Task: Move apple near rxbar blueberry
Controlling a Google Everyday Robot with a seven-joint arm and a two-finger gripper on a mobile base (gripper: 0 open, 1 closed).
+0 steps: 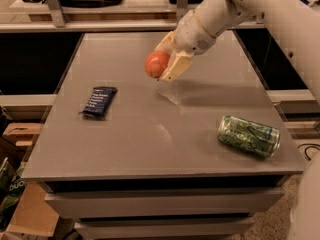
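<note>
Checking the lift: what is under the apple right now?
Bare table, with the apple held clear above it by the gripper. The gripper's finger covers one side of the apple.

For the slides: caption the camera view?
Gripper shut on an apple above the table; dark blue snack bar and a tipped-over green can lie on it.

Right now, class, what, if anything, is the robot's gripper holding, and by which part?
The gripper holds the apple, clamped across its opposite sides. The apple is above the table, to the right of the rxbar blueberry.
</note>
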